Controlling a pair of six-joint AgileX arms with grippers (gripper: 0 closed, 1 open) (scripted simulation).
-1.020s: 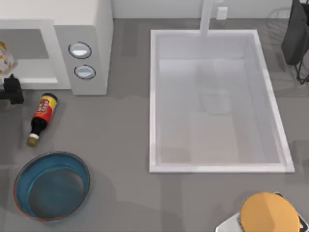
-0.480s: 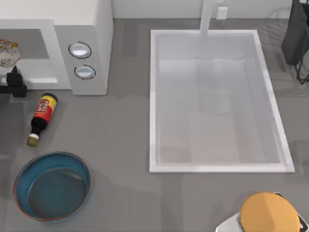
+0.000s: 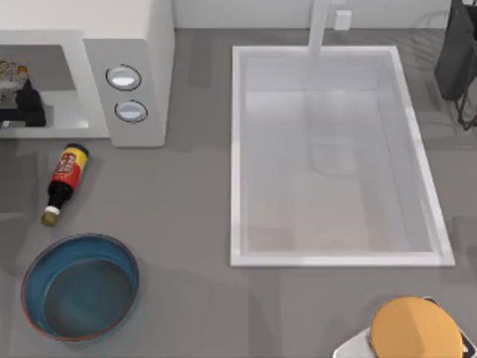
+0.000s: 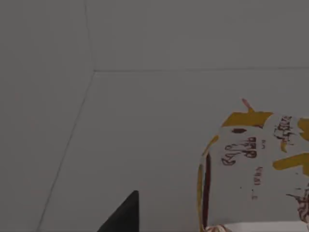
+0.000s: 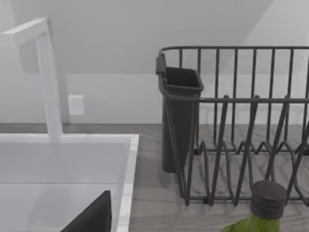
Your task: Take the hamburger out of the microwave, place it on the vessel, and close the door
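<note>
Step in hand, retrieval: small white-paper-wrapped hamburger with orange-yellow patches, lodged in large white boxy microwave cavity, upper left of top view; left gripper just beside it, finger state indeterminable; wrapper to be enclosed squarely before withdrawal.

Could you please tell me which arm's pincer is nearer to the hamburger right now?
Left. The left pincer is inside the microwave, right beside the hamburger; the right arm sits parked far across the table, beyond the sink.
</note>
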